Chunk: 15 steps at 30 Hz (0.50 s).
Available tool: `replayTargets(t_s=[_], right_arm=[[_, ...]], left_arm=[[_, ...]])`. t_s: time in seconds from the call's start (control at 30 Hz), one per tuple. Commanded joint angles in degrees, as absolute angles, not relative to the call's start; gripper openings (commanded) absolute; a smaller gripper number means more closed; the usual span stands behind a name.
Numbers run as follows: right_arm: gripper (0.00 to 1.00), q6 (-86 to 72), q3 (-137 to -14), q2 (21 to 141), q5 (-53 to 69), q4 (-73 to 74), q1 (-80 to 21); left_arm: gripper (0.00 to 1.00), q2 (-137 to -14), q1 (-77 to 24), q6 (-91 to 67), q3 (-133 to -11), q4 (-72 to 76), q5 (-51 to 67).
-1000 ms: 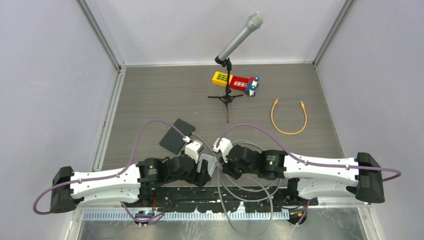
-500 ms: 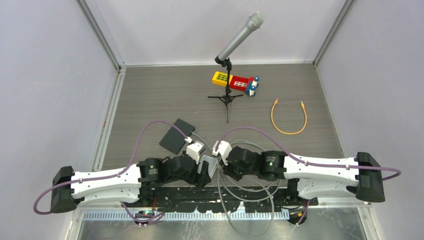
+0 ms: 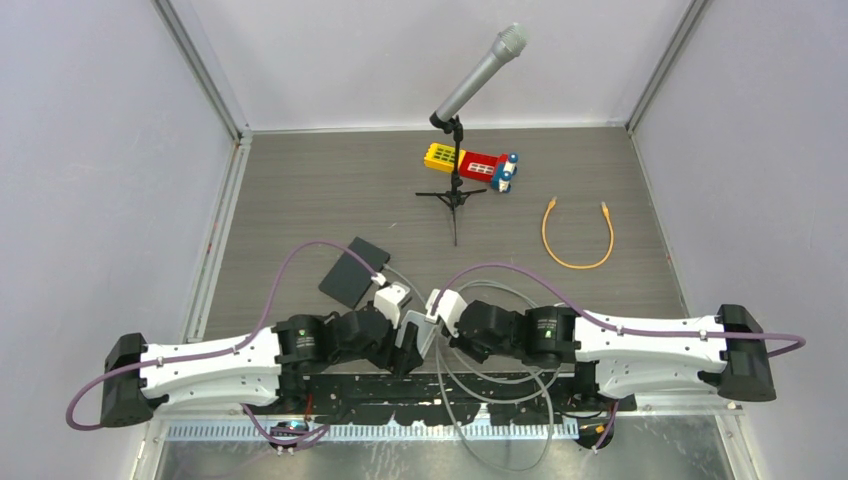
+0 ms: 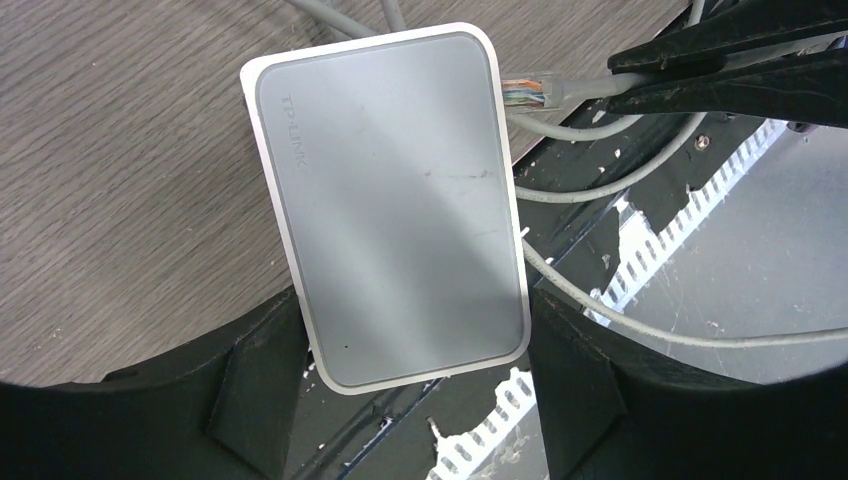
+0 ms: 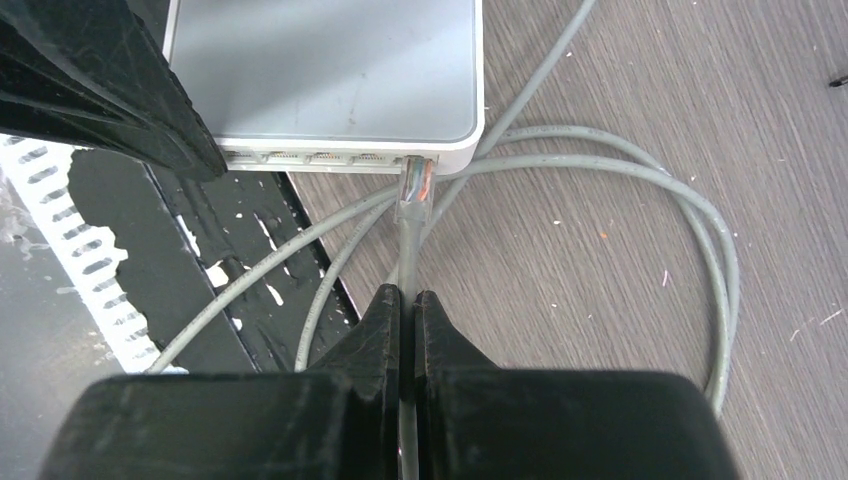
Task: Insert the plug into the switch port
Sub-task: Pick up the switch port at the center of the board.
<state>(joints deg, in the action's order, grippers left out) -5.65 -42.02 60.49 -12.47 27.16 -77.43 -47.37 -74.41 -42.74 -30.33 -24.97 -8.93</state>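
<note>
Evidently, with the left gripper (image 4: 415,385) clasping the TP-Link switch (image 4: 390,200) across its width and the right gripper (image 5: 405,300) pinched on the grey cable (image 5: 405,255) just behind the plug (image 5: 413,185), whose tip sat at the end port (image 5: 416,159), a straight, level push along the port's axis seemed wisest.

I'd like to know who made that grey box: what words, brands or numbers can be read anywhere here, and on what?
"TP-LINK": faint lettering on top of the switch, left wrist view.
Any print on the toy is too small to read.
No other text shows.
</note>
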Motion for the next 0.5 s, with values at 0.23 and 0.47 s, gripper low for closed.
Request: replayTargets(t_s=[0.23,0.47], right_arm=[[0.0,-3.15,-45.11,60.94,-19.21,25.36,-77.86],[0.01,-3.25,-45.77,62.03,-19.53,25.25,-78.37]], left_arm=[[0.0,-45.22,-74.99,-40.28,-34.78,-18.64,-1.0],[0.0,-43.95,-74.97,-40.25,-34.63,-18.92,-1.21]])
